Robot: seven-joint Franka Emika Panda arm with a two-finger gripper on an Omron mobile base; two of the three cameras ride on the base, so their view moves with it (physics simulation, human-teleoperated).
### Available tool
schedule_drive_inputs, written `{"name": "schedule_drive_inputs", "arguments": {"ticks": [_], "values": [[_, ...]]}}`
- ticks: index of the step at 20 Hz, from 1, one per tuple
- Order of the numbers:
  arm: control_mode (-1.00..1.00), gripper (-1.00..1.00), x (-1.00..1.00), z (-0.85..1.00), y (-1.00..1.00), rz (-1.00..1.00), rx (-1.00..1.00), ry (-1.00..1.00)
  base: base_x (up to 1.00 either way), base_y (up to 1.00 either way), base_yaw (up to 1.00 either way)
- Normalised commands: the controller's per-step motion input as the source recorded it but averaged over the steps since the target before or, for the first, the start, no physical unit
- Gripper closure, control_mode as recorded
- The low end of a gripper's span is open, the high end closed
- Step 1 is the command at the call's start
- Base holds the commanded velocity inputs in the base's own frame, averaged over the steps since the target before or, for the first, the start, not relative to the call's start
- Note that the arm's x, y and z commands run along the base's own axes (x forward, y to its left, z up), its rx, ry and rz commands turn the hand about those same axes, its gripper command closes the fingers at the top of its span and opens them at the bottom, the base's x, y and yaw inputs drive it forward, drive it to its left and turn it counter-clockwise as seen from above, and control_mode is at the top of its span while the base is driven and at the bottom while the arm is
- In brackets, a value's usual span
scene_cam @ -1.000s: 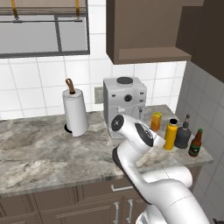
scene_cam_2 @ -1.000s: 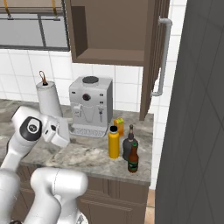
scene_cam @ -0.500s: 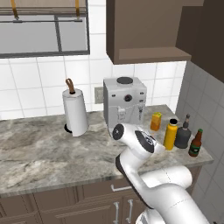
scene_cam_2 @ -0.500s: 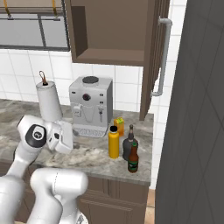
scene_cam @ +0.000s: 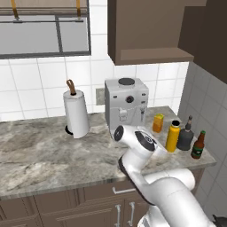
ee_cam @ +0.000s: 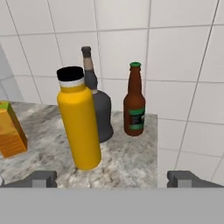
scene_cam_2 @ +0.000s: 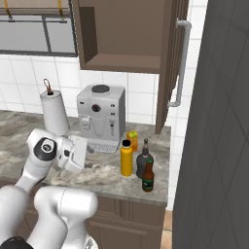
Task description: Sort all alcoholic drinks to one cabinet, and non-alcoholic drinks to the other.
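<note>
Your gripper (ee_cam: 112, 178) open wide, empty, low over counter (ee_cam: 127, 162), aimed at drinks.

Yellow bottle (ee_cam: 78, 120) nearest you, upright, black cap. Black bottle (ee_cam: 97, 107) just behind it, partly hidden. Beer bottle (ee_cam: 134, 103) beside black one, apart from it, near counter end. Carton (ee_cam: 11, 130) off to other side of yellow bottle.

From right base camera: all four drinks cluster on counter beside coffee machine (scene_cam_2: 101, 116); carton (scene_cam_2: 132, 141) closest to machine. Open cabinet (scene_cam_2: 126, 36) above, door handle (scene_cam_2: 179, 63) grey. Paper towel roll (scene_cam_2: 54, 113) on far side of machine.
</note>
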Motion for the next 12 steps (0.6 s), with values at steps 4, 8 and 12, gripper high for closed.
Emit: {"name": "schedule_drive_inputs", "arguments": {"ticks": [4,8,12], "values": [[-1.0,-1.0,0.17,-0.01,-0.11,-0.05,0.0,0.0,0.0,0.0,0.0],[-1.0,-1.0,0.1,-0.08,-0.17,-0.01,0.0,0.0,0.0,0.0,0.0],[-1.0,-1.0,0.07,-0.14,-0.18,0.0,0.0,0.0,0.0,0.0,0.0]]}}
